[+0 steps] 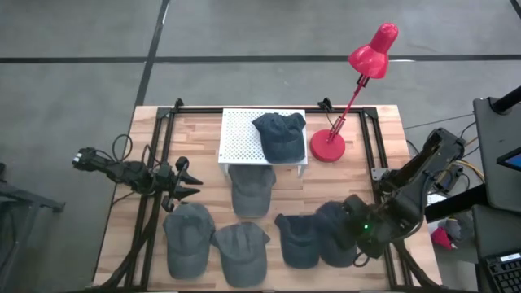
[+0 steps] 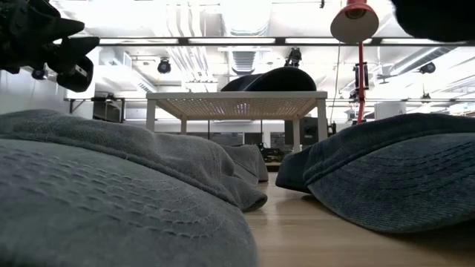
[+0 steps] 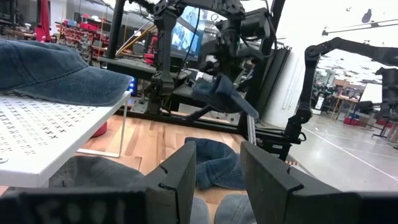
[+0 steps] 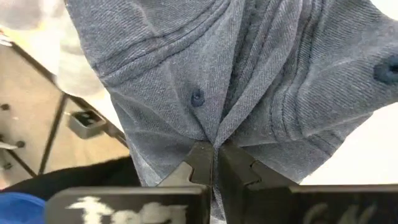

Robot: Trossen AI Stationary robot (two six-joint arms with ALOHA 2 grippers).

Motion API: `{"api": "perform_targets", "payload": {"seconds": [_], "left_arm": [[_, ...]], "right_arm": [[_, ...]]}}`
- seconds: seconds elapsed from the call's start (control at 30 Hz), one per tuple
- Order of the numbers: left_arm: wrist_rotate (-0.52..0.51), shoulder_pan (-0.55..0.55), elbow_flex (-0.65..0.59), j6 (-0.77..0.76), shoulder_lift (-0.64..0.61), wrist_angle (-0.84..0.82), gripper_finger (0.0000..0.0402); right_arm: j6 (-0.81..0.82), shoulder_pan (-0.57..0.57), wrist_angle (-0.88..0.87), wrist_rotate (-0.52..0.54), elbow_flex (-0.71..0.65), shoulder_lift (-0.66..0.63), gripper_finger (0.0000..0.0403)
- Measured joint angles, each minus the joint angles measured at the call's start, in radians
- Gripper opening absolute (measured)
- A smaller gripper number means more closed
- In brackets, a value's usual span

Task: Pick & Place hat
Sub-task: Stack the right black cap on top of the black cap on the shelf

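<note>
Several denim caps are here. One dark blue cap [image 1: 279, 134] rests crown up on the white perforated stand [image 1: 240, 134]. A grey cap [image 1: 251, 191] lies in front of the stand, and two more grey caps [image 1: 189, 236] [image 1: 242, 254] lie near the table's near edge. A dark blue cap [image 1: 297, 238] lies to the right of these two. My right gripper [image 4: 214, 152] is shut on another blue cap [image 1: 332, 230], seen in the air from the left wrist [image 3: 224, 93]. My left gripper [image 1: 186, 183] is open over the table's left side. My right gripper pinches a fold of the blue cap's crown cloth [image 4: 214, 132] between its two fingertips, not far from the top button [image 4: 197, 98]. The cap is lifted clear of the table and hangs from the fingers, its brim [image 3: 242, 106] slanting downward.
A red desk lamp [image 1: 330, 146] stands right of the stand, its head [image 1: 374, 50] beyond the table's far edge. Black frame rails [image 1: 159, 155] run along the table's left and right sides. Bare wood [image 1: 350, 175] shows between the lamp and the held cap.
</note>
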Motion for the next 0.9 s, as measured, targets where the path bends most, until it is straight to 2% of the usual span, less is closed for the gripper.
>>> {"api": "perform_targets", "payload": {"seconds": [0.17, 0.47, 0.67, 0.9], "left_arm": [[0.000, 0.000, 0.000, 0.000, 0.000, 0.000, 0.0129], [0.000, 0.000, 0.000, 0.000, 0.000, 0.000, 0.0129], [0.000, 0.000, 0.000, 0.000, 0.000, 0.000, 0.0129], [0.000, 0.000, 0.000, 0.000, 0.000, 0.000, 0.0129]], "right_arm": [[-0.103, 0.000, 0.023, 0.125, 0.005, -0.034, 0.0008], [-0.161, -0.023, 0.023, 0.401, 0.003, -0.059, 0.0008], [-0.183, -0.151, 0.023, 0.397, 0.022, -0.059, 0.0008], [-0.401, -0.366, 0.029, 0.287, 0.134, -0.053, 0.0008]]}}
